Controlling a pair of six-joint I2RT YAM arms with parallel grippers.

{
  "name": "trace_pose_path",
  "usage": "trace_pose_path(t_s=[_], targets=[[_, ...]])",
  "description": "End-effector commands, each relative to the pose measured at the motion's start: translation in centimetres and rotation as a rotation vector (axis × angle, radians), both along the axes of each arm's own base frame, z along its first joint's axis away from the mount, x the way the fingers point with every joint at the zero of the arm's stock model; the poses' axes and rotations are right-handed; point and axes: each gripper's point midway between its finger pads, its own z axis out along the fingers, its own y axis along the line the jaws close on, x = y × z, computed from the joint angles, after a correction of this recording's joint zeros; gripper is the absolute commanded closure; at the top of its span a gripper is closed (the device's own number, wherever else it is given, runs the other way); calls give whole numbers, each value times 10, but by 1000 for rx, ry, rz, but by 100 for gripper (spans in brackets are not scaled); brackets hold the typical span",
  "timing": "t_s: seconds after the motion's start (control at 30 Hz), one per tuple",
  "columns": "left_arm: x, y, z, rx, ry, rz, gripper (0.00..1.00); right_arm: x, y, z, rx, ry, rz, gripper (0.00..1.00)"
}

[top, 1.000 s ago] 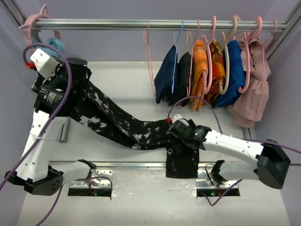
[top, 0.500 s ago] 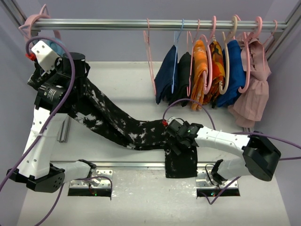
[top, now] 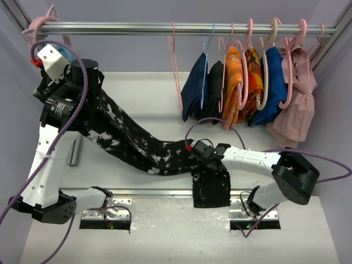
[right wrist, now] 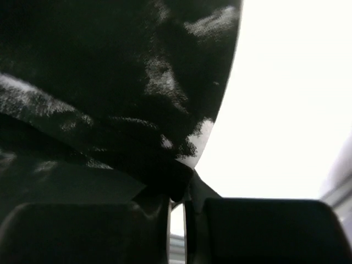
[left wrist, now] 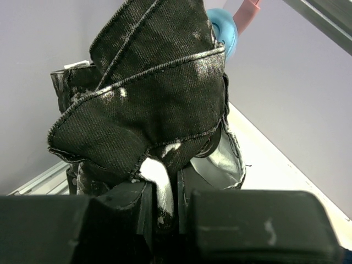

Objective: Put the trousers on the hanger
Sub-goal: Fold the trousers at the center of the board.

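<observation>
Over table (top: 144,91) edge, trousers (top: 137,146) hem.

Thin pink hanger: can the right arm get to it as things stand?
Probably yes: the hanger hangs bare, with open space between it and the right gripper. But that gripper is shut on the trousers, which the left gripper also pinches, so the cloth may limit its reach.

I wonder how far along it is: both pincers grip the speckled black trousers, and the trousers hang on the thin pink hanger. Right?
Not quite. The left pincer and right pincer do grip the trousers, but those stretch between them; the thin pink hanger hangs bare on the rail, as the top view shows.
</observation>
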Motion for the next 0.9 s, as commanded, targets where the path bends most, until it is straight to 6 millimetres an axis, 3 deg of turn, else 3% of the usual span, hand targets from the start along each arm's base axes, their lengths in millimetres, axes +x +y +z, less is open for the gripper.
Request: trace_pose_path(t_s=[0.0,0.13,0.27,0.33,0.37,0.43,0.47,0.5,0.53,0.6,0.67,0.7,0.77,0.87], targets=[[-7,10,43,-26,-154,37,100,46,-12,54,-71,-289,-83,100],[-9,10,45,-26,-155,33,100,65,-22,111,-73,-478,-140,100],[-3,6,36,-34,-137,11,100,83,-41,207,-77,-730,-192,100],[-2,4,31,-40,-132,5,100,84,-50,244,-95,-806,-203,100],[-2,4,28,-45,-131,2,100,83,-52,257,-63,-830,-215,100],[-2,3,24,-54,-133,-6,100,81,-49,264,3,-838,-194,100],[-2,2,22,-57,-135,-10,100,80,-44,258,26,-817,-166,100],[-3,2,17,-60,-131,-8,100,76,-36,237,59,-750,-115,100],[-2,2,12,-57,-120,-10,100,75,-36,235,70,-744,-128,100],[-4,2,7,-63,-122,-9,100,57,-18,167,103,-540,-45,100],[-4,2,0,-60,-107,-7,100,39,-9,126,109,-387,-36,99],[-4,3,-2,-58,-103,-5,100,27,-2,105,130,-300,-25,95],[-7,5,-4,-49,-94,4,100,5,3,74,155,-161,-14,76],[-12,8,-5,-38,-89,21,100,-22,13,61,234,-21,-17,60]])
